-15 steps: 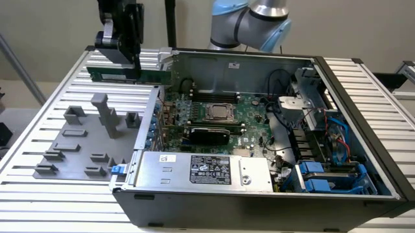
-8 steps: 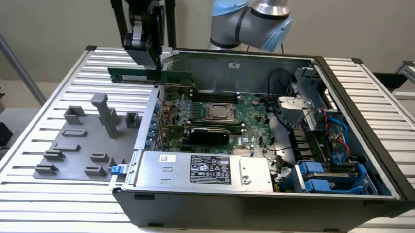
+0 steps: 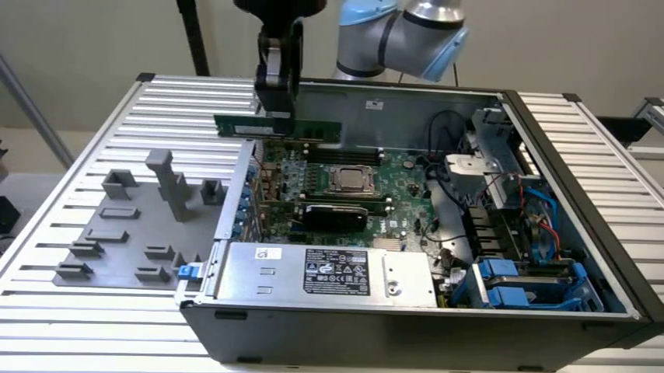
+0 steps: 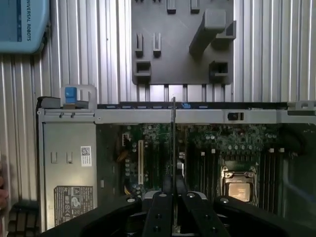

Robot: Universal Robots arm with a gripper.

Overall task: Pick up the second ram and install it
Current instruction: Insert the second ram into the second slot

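My gripper [image 3: 277, 115] hangs above the open computer case, shut on the second ram [image 3: 278, 127], a long thin green stick held level over the back edge of the motherboard [image 3: 343, 186]. In the wrist view the second ram [image 4: 173, 143] is seen edge-on as a thin dark line running out from between my black fingers [image 4: 161, 210]. It hangs above the motherboard [image 4: 207, 148], near the slots beside the CPU socket [image 4: 238, 186]. The stick is clear of the board, not touching any slot.
The grey plastic fixture plate [image 3: 130, 225] with upright blocks lies on the ribbed table at the exterior view's left. A silver power supply [image 3: 322, 272] fills the case's front. Cables and blue drive bays [image 3: 518, 284] crowd the exterior view's right side of the case [image 3: 415, 334].
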